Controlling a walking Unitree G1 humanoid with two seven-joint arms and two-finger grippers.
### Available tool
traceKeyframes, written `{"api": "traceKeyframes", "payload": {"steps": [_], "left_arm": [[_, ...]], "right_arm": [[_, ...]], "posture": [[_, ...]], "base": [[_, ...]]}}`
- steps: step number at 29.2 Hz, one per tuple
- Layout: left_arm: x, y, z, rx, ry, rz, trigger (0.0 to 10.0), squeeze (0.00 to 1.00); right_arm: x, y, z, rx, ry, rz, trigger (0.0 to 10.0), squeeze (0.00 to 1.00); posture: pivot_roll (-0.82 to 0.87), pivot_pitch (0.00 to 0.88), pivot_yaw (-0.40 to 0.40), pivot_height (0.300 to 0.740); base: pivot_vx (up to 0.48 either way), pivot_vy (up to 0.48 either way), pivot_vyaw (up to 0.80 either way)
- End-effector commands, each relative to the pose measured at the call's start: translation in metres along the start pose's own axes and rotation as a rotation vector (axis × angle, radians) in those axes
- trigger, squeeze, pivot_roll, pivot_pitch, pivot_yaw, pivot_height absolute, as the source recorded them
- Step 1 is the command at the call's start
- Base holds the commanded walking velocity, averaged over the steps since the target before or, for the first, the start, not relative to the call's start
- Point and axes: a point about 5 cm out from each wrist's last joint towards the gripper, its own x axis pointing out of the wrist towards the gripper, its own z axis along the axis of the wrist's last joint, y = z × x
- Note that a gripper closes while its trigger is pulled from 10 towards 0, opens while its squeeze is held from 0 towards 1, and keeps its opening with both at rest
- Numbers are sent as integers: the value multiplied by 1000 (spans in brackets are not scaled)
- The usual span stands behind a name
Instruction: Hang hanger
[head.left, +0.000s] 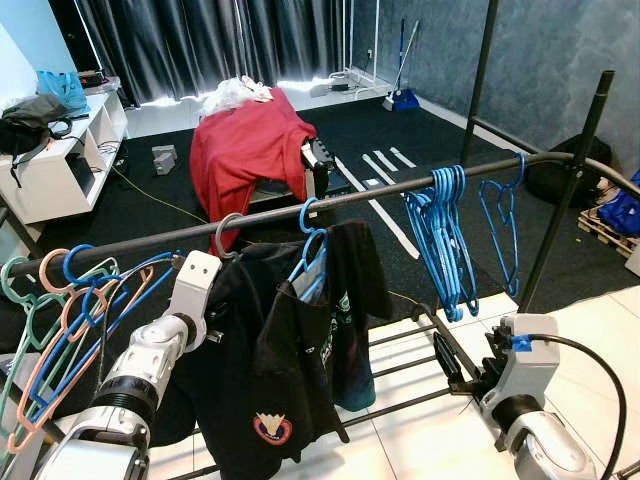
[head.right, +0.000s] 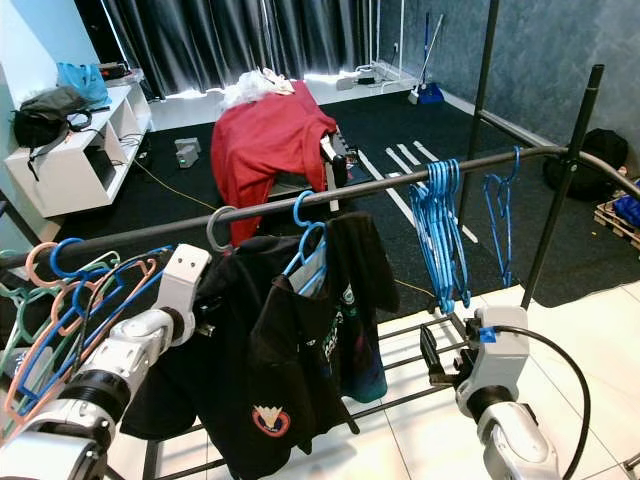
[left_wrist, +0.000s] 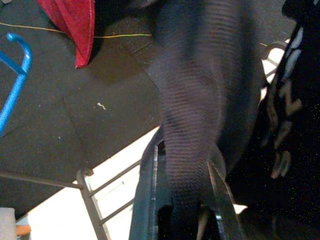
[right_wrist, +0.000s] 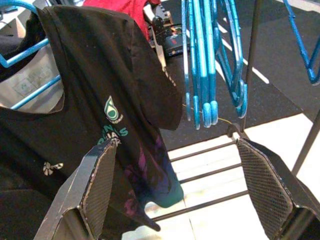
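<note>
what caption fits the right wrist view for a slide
Open right gripper facing a black t-shirt on a blue hanger, beside a bunch of empty blue hangers on the rail.

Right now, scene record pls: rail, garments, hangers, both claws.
rail: dark clothes rail crossing the view
garments: black T-shirts hanging on grey and blue hangers mid-rail
empty hangers: blue bunch on rail's right; pastel mix on left
left claw: pressed into dark fabric, shut on it
right claw: open, empty, facing the shirts
background: red cloth draped behind
</note>
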Motion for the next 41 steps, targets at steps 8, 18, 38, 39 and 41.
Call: {"api": "traceKeyframes", "payload": {"steps": [8,18,38,39,41], "left_arm": [[-27,24,3,-180,-174,64,0,0],[-118,39,-35,-219,-298,80,0,0],[-164,59,-50,-34,-55,-206,10000,0],[-167,72,-44,-15,-61,-170,10000,0],[-168,79,-40,-4,-67,-148,10000,0]], "right_arm": [[2,1,-3,6,9,1,10000,0],[4,3,-3,30,10,26,10000,0],[6,1,-6,19,30,41,10000,0],[6,0,-6,17,29,40,10000,0],[6,0,-6,16,28,38,10000,0]], "posture": [[-168,0,78,740],[-116,0,73,740],[-100,0,55,740],[-102,0,53,740],[-102,0,53,740]], "base": [[0,0,0],[0,0,0],[-108,0,0],[-420,0,0],[-420,0,0]]}}
